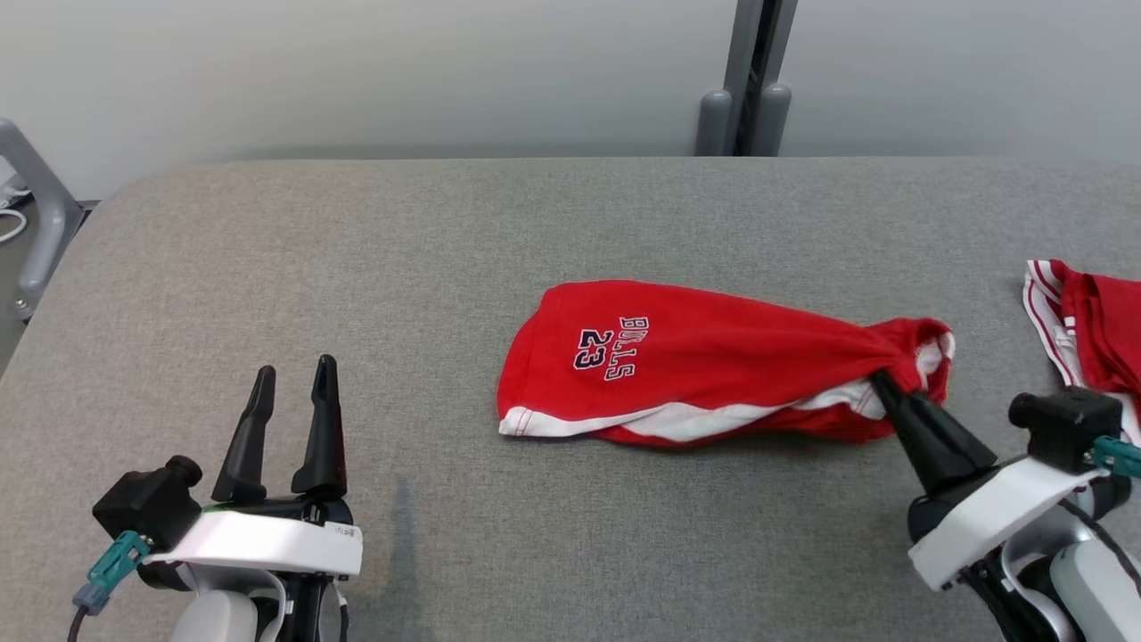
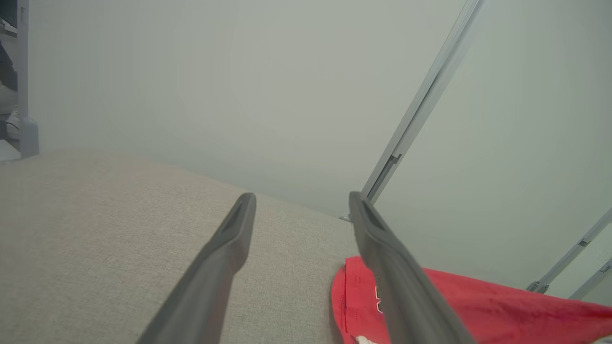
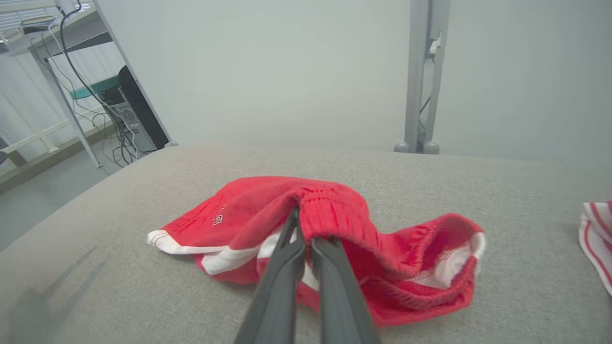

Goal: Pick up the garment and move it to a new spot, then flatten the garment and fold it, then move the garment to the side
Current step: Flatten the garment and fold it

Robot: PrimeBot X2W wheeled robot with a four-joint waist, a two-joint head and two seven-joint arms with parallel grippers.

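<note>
The garment (image 1: 695, 357) is a pair of red shorts with white trim and a "BULLS 23" print, lying bunched on the grey table (image 1: 428, 250). My right gripper (image 1: 882, 385) is shut on the garment's waistband end at its right side. In the right wrist view the two fingers of the right gripper (image 3: 306, 239) pinch a fold of the garment (image 3: 344, 210), pulling the fabric into a peak. My left gripper (image 1: 294, 370) stands open near the table's front left, well left of the garment, with nothing between its fingers. The left gripper (image 2: 301, 200) points over the table, the garment (image 2: 478, 301) at lower right.
A second red and white striped garment (image 1: 1087, 321) lies at the table's right edge, just beyond my right wrist. A grey post (image 1: 749, 80) rises behind the table's far edge. A grey frame tube (image 1: 36, 205) stands past the left edge.
</note>
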